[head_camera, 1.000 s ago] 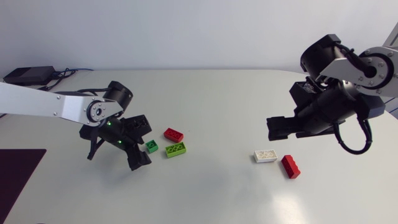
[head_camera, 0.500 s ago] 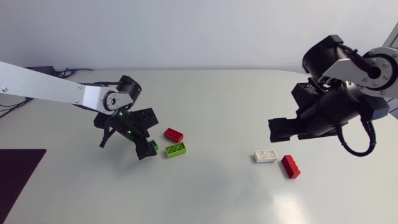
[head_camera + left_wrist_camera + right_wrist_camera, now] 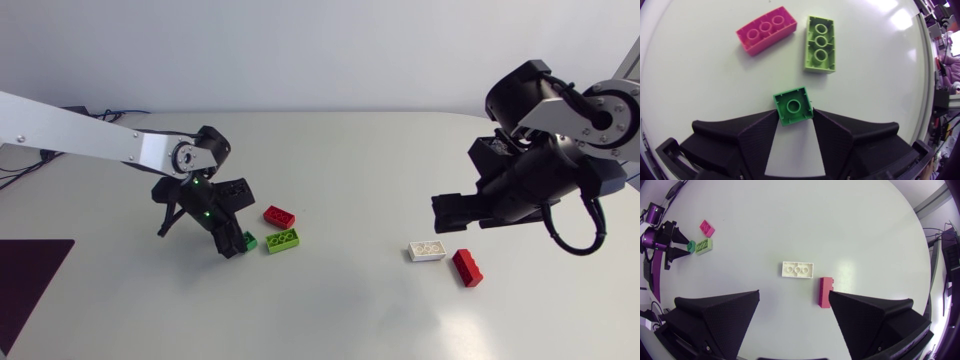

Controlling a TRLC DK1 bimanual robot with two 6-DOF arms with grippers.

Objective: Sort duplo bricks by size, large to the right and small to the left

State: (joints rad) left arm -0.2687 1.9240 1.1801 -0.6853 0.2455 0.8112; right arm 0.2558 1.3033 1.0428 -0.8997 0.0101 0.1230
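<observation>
Left fingers [image 3: 757, 132] pinch small green brick [image 3: 793, 105] from both sides; right fingers [image 3: 720, 315] spread wide, gripping nothing.

The left gripper [image 3: 794, 116] is holding a small green brick [image 3: 793, 104] between its two black fingers, each tip touching one side of it, the brick resting on the white table [image 3: 700, 85]. Ahead of it, a lime brick [image 3: 820, 43] and a pink brick [image 3: 766, 30] are lying flat, near each other but apart, the lime one sitting nearer the table's visible edge.
</observation>
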